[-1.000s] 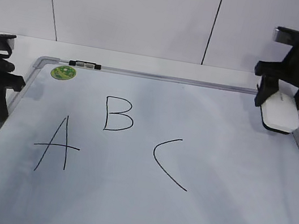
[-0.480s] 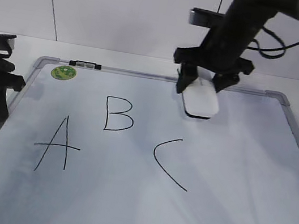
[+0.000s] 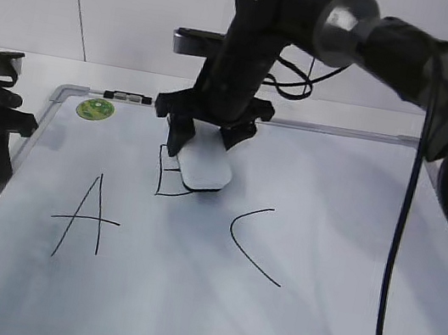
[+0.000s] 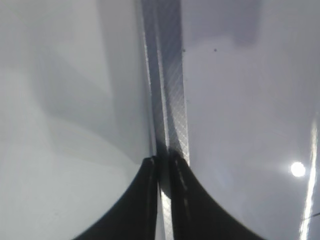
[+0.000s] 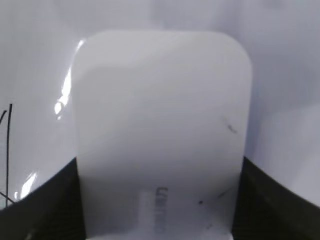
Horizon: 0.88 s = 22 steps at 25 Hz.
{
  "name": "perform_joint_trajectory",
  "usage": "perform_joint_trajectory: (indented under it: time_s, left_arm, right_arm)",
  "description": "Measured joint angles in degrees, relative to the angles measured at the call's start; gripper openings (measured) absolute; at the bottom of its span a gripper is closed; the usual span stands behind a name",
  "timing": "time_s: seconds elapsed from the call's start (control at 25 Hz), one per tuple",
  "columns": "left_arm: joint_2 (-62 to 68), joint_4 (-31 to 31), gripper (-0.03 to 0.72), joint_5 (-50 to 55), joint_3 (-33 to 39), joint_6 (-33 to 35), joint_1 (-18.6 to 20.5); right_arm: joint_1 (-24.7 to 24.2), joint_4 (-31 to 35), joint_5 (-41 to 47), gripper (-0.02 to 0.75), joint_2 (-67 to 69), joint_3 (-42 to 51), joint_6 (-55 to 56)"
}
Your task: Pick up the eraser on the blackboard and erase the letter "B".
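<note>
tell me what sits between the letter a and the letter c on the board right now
In the exterior view, only bare whiteboard lies between the A and the C; the eraser covering the B sits further back.

Eraser (image 3: 203,167): smooth white plastic with a soft sheen; faint dark scuffs on its top in the right wrist view.
Whiteboard (image 3: 210,303): glossy white writing surface that mirrors the lights; frame of grey brushed metal, fine cross-hatched texture in the left wrist view.
Green sticker (image 3: 95,108): shiny printed label.
Right end effector (image 3: 204,134): matt black plastic.
Left end effector (image 4: 162,167): matt black fingers.
Bench (image 3: 18,63): plain matt white.
</note>
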Motion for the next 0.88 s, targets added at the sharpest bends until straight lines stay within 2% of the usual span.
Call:
perform_joint_trajectory:
  time_s: [0.24, 0.88]
  left_arm:
    - [0.0, 0.0, 0.022, 0.3, 0.0, 0.0, 0.0]
    - [0.1, 0.2, 0.022, 0.5, 0.0, 0.0, 0.0]
  right_arm:
    - [3.3, 0.0, 0.1, 0.55, 3.2, -1.1, 0.0]
    - [6.9, -6.5, 2.1, 0.549, 8.1, -5.7, -2.0]
